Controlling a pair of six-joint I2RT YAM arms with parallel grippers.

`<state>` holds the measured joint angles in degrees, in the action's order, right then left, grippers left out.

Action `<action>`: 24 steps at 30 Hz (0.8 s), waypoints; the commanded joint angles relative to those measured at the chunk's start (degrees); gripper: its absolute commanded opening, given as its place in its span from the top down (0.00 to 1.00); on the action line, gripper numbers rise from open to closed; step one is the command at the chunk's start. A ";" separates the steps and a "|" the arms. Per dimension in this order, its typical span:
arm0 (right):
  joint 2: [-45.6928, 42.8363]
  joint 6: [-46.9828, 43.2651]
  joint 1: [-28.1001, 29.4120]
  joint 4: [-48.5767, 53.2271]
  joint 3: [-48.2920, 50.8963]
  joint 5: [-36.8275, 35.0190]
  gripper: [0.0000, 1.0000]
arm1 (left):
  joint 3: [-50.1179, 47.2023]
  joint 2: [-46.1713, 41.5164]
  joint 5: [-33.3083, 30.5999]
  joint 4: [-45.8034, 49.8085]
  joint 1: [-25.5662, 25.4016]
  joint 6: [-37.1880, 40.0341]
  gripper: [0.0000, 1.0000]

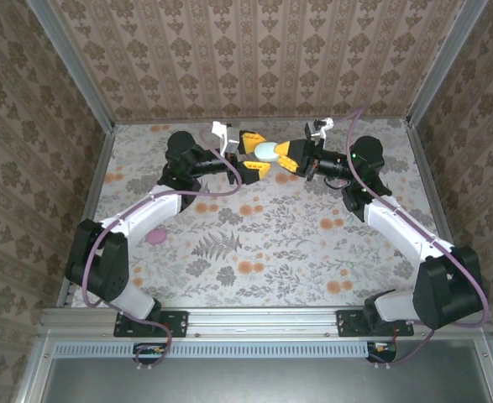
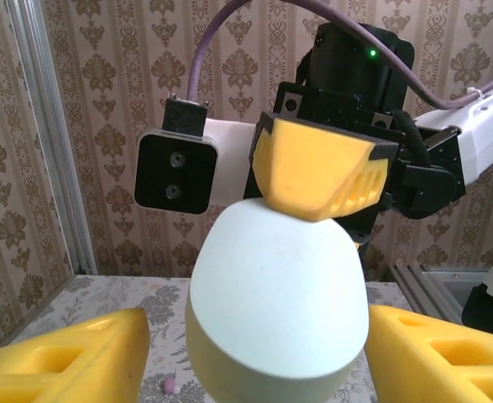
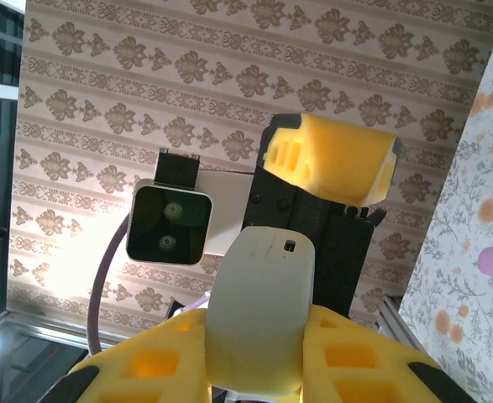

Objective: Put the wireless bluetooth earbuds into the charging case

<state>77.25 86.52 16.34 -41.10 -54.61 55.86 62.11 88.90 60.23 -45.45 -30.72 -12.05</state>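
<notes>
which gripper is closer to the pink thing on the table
Left. The left gripper is beyond the pink thing, rightward; the right gripper sits farther right, holding the case.

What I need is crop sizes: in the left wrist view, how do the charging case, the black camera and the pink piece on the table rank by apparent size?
1. charging case: largest, though nearest the lens.
2. black camera.
3. pink piece: smallest, but well beyond the case.
</notes>
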 commanded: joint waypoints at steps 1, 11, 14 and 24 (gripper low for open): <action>0.11 0.82 0.11 -3.80 -1.85 0.92 0.79 | 1.78 0.85 1.73 -2.86 -0.13 -1.77 0.34; 0.07 1.83 0.08 -5.03 -1.21 0.74 0.79 | 1.88 1.27 1.96 -3.74 -0.13 -2.83 0.46; 0.01 1.33 0.11 -4.42 -0.83 0.66 0.79 | 2.04 1.19 1.84 -4.27 -0.15 -3.28 0.46; 0.11 1.28 0.02 -4.78 -0.52 0.26 0.79 | 1.90 1.10 1.95 -4.65 -0.22 -3.42 0.39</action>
<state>77.38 87.44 16.34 -43.55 -54.61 55.94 62.30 89.78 60.90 -47.37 -30.72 -14.81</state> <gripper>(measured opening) 0.254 0.609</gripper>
